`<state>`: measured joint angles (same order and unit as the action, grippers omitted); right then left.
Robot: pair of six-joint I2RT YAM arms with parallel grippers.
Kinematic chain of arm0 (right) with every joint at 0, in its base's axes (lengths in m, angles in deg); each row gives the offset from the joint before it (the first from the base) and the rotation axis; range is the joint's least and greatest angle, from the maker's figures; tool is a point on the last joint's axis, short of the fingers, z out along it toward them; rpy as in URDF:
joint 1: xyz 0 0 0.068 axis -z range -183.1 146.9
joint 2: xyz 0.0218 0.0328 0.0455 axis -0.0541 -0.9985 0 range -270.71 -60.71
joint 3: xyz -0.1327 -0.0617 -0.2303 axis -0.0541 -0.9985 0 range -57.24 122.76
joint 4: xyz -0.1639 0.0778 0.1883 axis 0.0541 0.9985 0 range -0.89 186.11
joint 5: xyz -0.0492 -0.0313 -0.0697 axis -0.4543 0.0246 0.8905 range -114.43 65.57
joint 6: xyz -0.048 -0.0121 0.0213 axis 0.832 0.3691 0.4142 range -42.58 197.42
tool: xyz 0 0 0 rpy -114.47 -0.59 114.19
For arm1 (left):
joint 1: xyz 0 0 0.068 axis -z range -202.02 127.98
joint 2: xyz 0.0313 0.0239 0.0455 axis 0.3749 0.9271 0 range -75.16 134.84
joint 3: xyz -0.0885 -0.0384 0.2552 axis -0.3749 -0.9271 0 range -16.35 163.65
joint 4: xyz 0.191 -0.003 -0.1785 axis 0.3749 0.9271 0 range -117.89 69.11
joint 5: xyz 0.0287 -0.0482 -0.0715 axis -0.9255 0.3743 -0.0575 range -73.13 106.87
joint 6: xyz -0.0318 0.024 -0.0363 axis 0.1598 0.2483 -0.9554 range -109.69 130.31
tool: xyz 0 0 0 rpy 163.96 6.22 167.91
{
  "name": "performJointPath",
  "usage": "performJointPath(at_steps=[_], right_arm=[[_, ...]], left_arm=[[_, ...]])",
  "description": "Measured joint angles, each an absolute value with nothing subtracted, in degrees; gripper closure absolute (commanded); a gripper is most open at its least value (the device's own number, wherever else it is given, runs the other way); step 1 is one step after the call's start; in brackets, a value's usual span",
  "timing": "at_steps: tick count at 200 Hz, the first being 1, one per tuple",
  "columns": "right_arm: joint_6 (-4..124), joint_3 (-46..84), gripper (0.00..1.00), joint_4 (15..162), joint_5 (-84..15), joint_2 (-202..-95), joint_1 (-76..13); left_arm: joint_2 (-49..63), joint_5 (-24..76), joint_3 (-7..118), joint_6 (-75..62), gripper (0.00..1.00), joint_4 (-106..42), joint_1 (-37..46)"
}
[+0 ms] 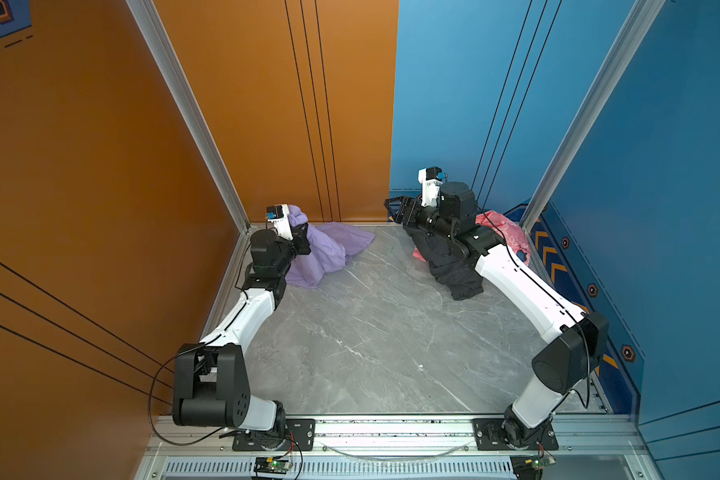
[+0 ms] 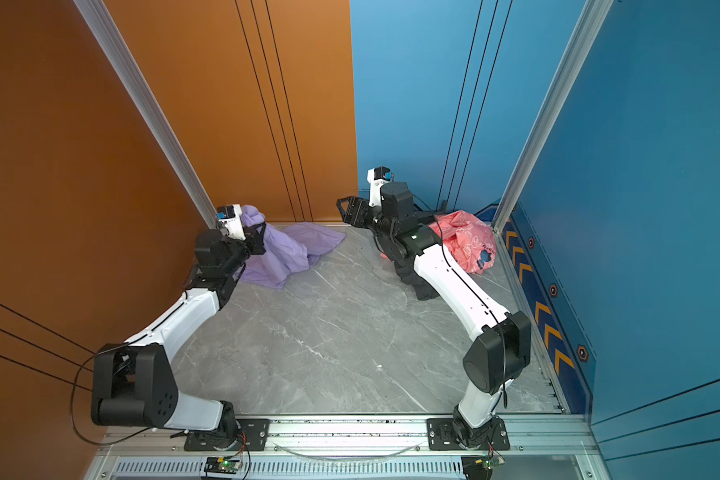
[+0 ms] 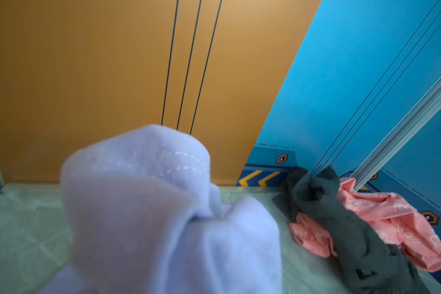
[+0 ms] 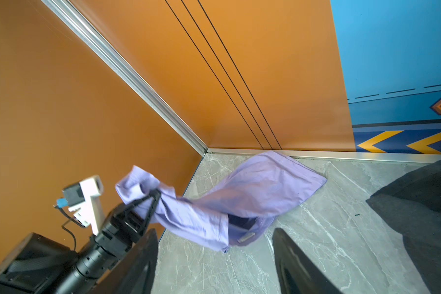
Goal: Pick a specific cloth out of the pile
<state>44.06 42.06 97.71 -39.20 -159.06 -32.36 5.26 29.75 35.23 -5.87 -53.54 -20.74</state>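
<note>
- Near the far-left corner, my left pincer is pinching the lilac shirt, holding one bunched end raised; the rest is trailing on the table.
- My right pincer is hanging spread by the pile, well apart from the shirt.

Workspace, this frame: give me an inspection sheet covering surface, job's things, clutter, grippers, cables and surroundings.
Surface: grey marbled tabletop, flat, no spills visible.
Job's things: lilac cloth, one end raised off the table, the rest trailing on it by the far left corner; pile by the far right corner, dark grey garment lying over pink garment, apart from the lilac cloth.
Clutter: tiny white speck; otherwise nothing seen.
Grippers: left gripper shut on the lilac cloth; right gripper open, empty, above the table beside the pile.
Cables: black cable looping from the left arm's base; second cable along the right arm.
Surroundings: orange panels, blue panels, aluminium frame posts.
</note>
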Motion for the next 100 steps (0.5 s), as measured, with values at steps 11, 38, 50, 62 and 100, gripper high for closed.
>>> performJointPath(at_steps=[11,38,50,62,100], right_arm=[[44.0,42.1,0.28,97.7,-39.2,-159.1,-32.6],[43.6,42.1,0.28,97.7,-39.2,-159.7,-33.3],[43.3,42.1,0.28,97.7,-39.2,-160.1,-33.6],[42.9,42.1,0.28,97.7,-39.2,-160.5,-33.9],[42.7,41.9,0.28,97.7,-39.2,-160.8,-34.3]], left_arm=[[3.3,27.9,31.7,-6.3,1.00,-51.7,-20.5],[0.4,24.1,27.5,-7.8,1.00,-45.6,-20.5],[0.3,23.0,27.5,-8.2,1.00,-43.0,-20.5],[0.3,22.1,27.5,-8.3,1.00,-40.2,-20.5],[2.5,21.5,27.9,-9.3,1.00,-31.8,-21.0]])
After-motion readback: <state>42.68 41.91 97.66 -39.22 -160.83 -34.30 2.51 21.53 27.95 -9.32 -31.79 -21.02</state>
